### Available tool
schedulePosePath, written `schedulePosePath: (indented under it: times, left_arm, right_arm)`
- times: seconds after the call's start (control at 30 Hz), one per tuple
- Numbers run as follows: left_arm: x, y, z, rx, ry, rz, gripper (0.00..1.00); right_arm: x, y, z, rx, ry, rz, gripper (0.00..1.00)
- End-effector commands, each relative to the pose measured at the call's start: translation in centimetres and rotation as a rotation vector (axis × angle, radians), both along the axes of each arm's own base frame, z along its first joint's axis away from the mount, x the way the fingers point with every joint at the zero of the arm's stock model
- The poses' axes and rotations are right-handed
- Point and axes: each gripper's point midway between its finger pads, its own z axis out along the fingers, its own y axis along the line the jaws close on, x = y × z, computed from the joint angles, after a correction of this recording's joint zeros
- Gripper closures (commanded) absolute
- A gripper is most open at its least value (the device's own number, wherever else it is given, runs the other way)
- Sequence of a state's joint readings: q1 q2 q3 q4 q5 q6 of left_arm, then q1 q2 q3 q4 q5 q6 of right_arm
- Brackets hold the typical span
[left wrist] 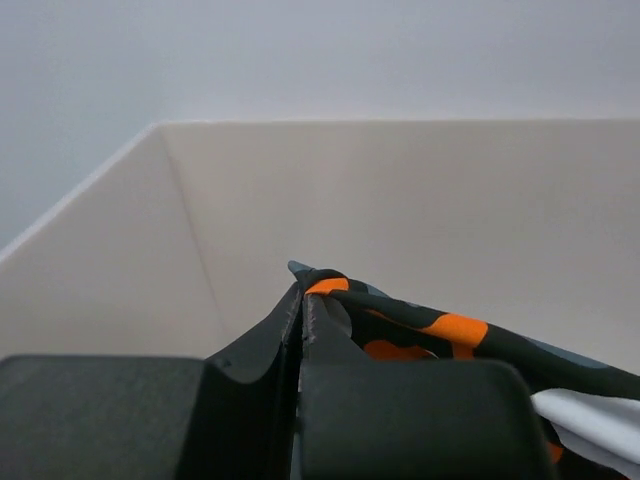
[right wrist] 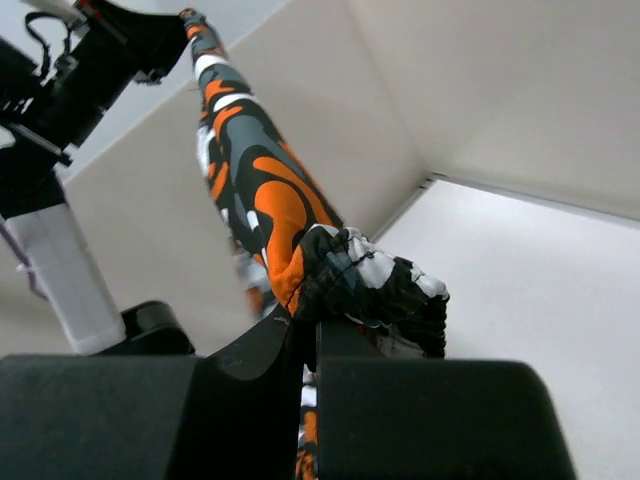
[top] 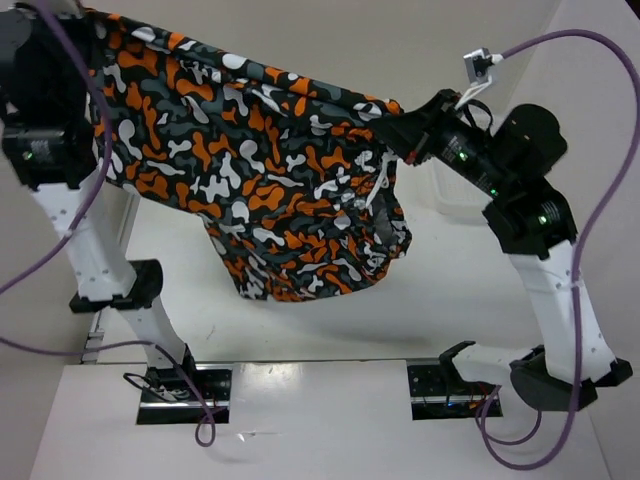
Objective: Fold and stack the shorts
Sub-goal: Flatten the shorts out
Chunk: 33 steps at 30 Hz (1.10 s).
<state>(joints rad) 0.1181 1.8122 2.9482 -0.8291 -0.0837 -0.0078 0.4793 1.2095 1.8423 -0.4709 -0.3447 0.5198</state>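
Left gripper (left wrist: 302, 300) clamped on one leg-hem corner of the shorts (top: 260, 170); right gripper (right wrist: 305, 322) clamped on bunched opposite corner. Shorts hang stretched between them over desk (top: 470, 300) middle.

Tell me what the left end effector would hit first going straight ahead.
Past the shorts pinched in the left end effector, probably the beige wall ahead; how far is unclear.

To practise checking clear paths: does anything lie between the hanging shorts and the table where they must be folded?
Nothing visible does. The shorts hang stretched between the left gripper and the right gripper, both shut on the fabric. No object shows on the table beneath them.
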Motion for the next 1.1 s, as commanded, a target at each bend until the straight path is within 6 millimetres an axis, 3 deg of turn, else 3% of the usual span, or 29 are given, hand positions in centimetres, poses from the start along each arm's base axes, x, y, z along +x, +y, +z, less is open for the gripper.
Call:
schedulePosePath:
  times: [0.0,0.03,0.1,0.13,0.2,0.23,0.27,0.33,0.37,0.43,0.5,0.57,0.63,0.73,0.77,0.87,1.03,1.07]
  left_arm:
    - [7.6,0.6,-8.4,-0.022,0.236,0.014,1.00]
    - [9.5,-0.1,-10.5,-0.023,0.288,-0.013,1.00]
    - [11.7,-0.8,-13.5,-0.027,0.360,-0.046,1.00]
    - [13.9,-1.3,-16.2,-0.030,0.412,-0.070,1.00]
    - [15.8,-1.4,-18.4,-0.033,0.449,-0.083,1.00]
    - [17.4,-1.5,-21.1,-0.039,0.502,-0.094,1.00]
    - [18.0,-2.0,-21.5,-0.037,0.502,-0.103,1.00]
    - [19.8,-2.5,-24.9,-0.041,0.563,-0.113,1.00]
    - [20.0,-2.7,-25.6,-0.043,0.577,-0.126,1.00]
    - [20.8,-4.5,-27.4,-0.039,0.611,-0.163,1.00]
    - [20.6,-5.6,-28.1,-0.039,0.639,-0.200,1.00]
    - [20.2,-6.8,-29.5,-0.045,0.688,-0.244,1.00]
    - [19.3,-7.9,-30.6,-0.051,0.745,-0.277,1.00]
    - [17.2,-9.7,-31.0,-0.058,0.806,-0.340,1.00]
    - [16.8,-9.9,-31.0,-0.060,0.811,-0.349,1.00]
    - [15.8,-9.8,-29.2,-0.056,0.782,-0.350,1.00]
    - [14.0,-9.2,-23.8,-0.035,0.658,-0.319,1.00]
    - [13.3,-9.0,-22.0,-0.028,0.614,-0.309,1.00]
  right_arm:
    - [6.5,0.3,-4.3,0.020,0.153,-0.043,1.00]
    - [9.8,-0.2,-7.0,0.018,0.223,-0.049,1.00]
    - [12.8,-1.0,-9.7,0.064,0.334,-0.061,1.00]
    - [14.5,-2.1,-11.7,0.075,0.384,-0.069,1.00]
    - [18.1,-3.1,-14.4,0.107,0.446,-0.108,1.00]
    - [19.2,-3.5,-15.4,0.106,0.459,-0.112,1.00]
    - [21.4,-4.2,-17.9,0.102,0.506,-0.138,1.00]
    - [23.1,-4.6,-19.5,0.090,0.532,-0.153,1.00]
    - [24.3,-4.3,-22.3,0.070,0.596,-0.144,1.00]
    - [25.4,-4.3,-24.2,0.044,0.628,-0.147,1.00]
    - [26.4,-5.3,-27.6,0.039,0.704,-0.163,1.00]
    - [26.4,-5.6,-29.2,0.037,0.741,-0.163,1.00]
    - [26.3,-7.6,-31.5,0.043,0.795,-0.201,1.00]
    - [26.2,-9.6,-33.2,0.050,0.833,-0.228,1.00]
    - [25.9,-9.5,-33.5,0.050,0.843,-0.218,1.00]
    - [25.3,-9.9,-32.9,0.032,0.816,-0.204,1.00]
    - [23.9,-7.9,-27.9,0.012,0.688,-0.079,1.00]
    - [24.1,-7.8,-25.6,-0.008,0.620,-0.061,1.00]
